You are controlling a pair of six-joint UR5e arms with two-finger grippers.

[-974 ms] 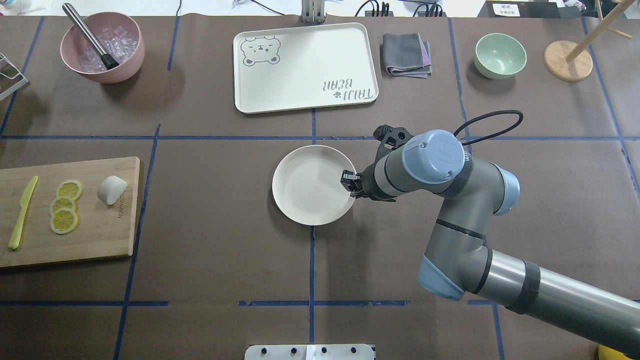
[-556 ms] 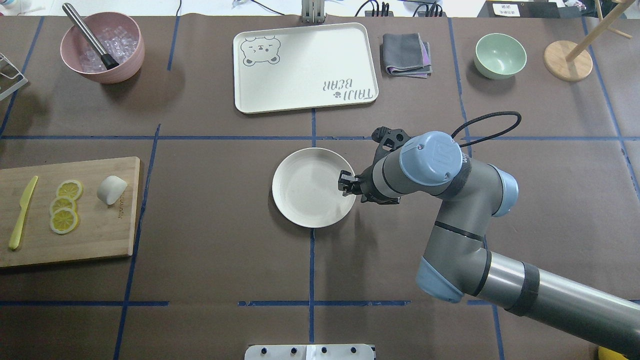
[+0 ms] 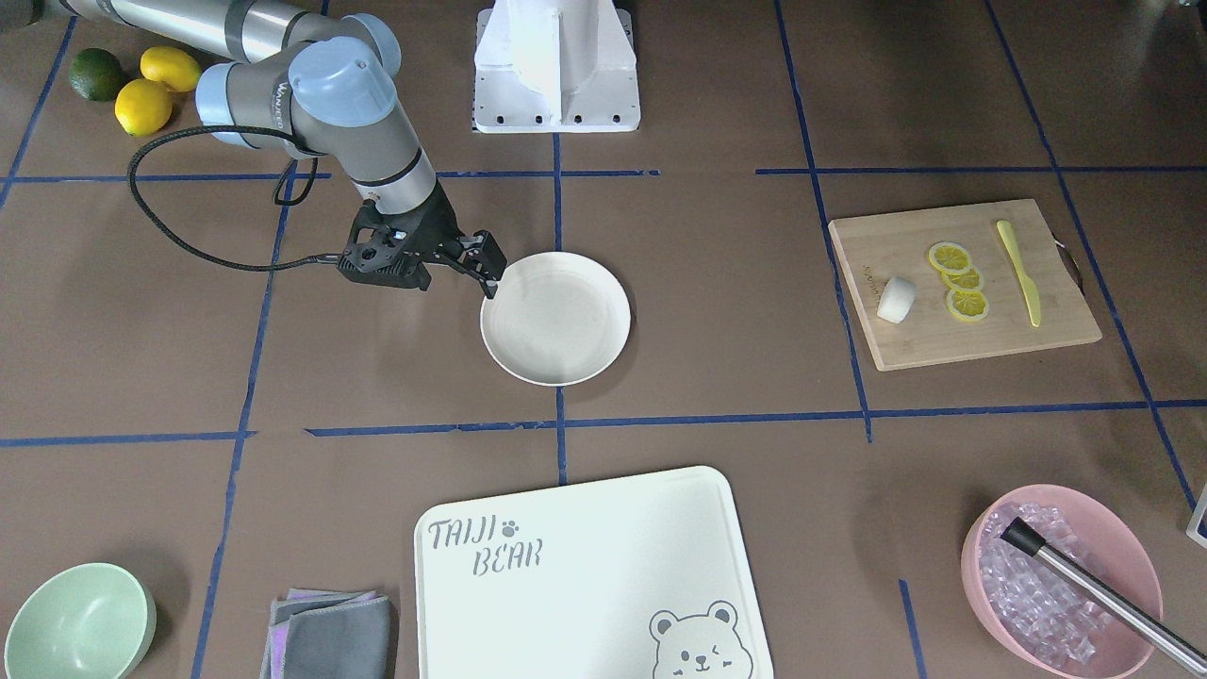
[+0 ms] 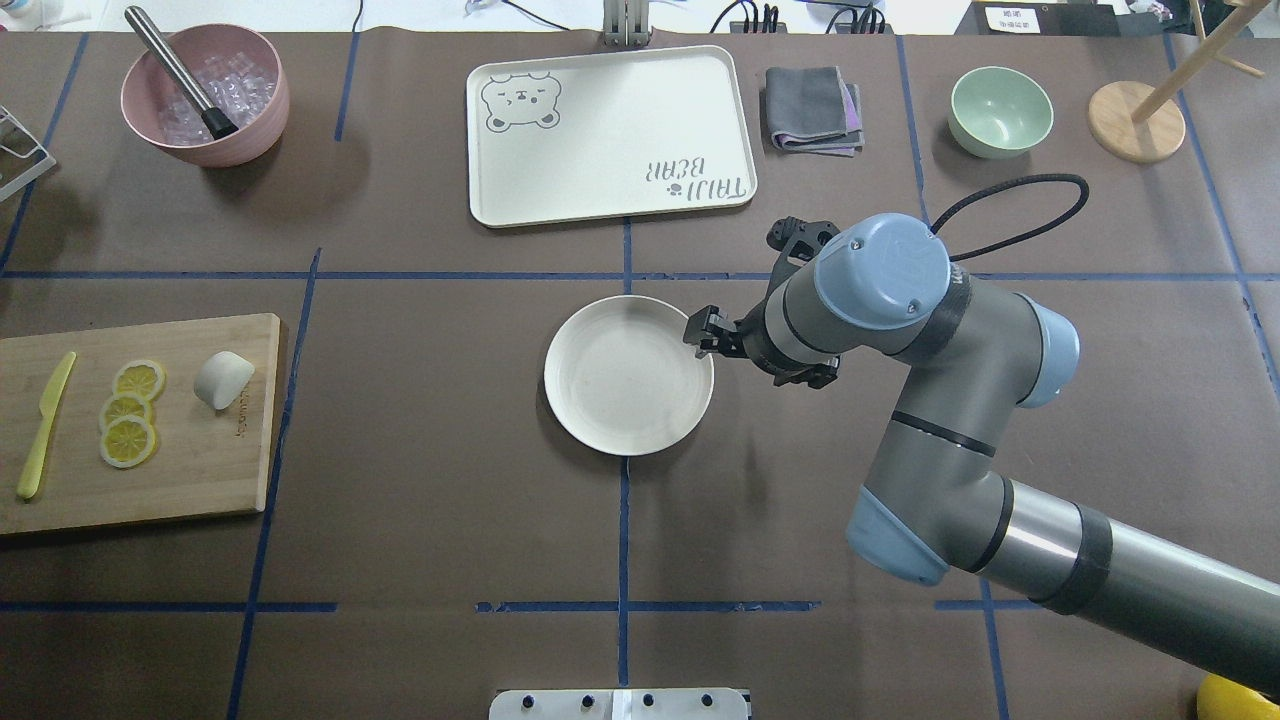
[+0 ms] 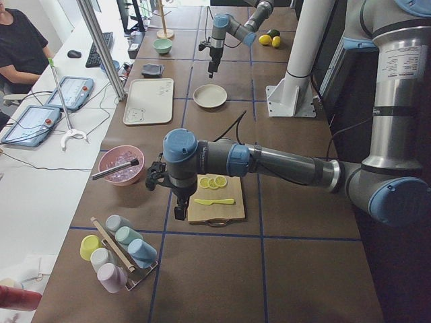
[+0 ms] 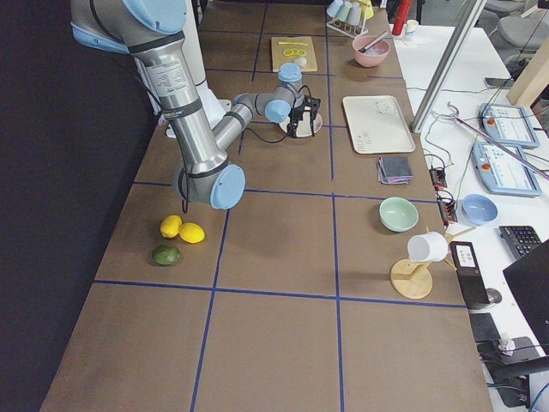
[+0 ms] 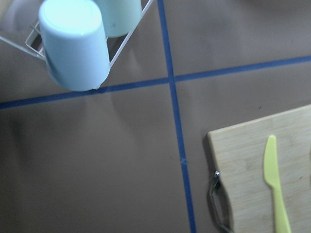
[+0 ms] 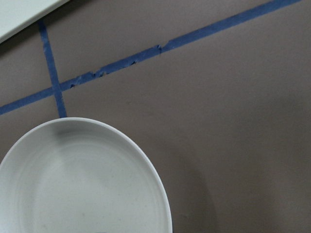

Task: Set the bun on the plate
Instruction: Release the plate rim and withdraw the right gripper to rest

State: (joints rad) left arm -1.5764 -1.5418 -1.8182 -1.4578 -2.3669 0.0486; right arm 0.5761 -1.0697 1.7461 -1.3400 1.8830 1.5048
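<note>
The bun [image 4: 222, 379] [image 3: 896, 300], a small white lump, lies on the wooden cutting board [image 4: 190, 470] at the table's left, beside lemon slices [image 4: 128, 412]. The round cream plate [image 4: 628, 375] [image 3: 554, 318] [image 8: 82, 179] rests in the middle of the table with nothing on it. My right gripper [image 4: 700, 335] [image 3: 488, 269] hovers open and holding nothing at the plate's right rim. My left gripper [image 5: 178, 208] hangs by the board's near end and shows only in the exterior left view, so I cannot tell whether it is open or shut.
A yellow knife [image 4: 45, 425] lies on the board. Along the far edge stand a pink bowl of ice [image 4: 205, 95] with a metal tool, the bear-printed board [image 4: 610, 135], a folded cloth [image 4: 812, 110], a green bowl [image 4: 1000, 110] and a wooden stand [image 4: 1135, 120]. A cup rack [image 7: 73, 43] is beside the left wrist.
My right gripper has drawn back from over the plate's right inner edge to just outside its rim, toward the far right. The plate and the bun have stayed put.
</note>
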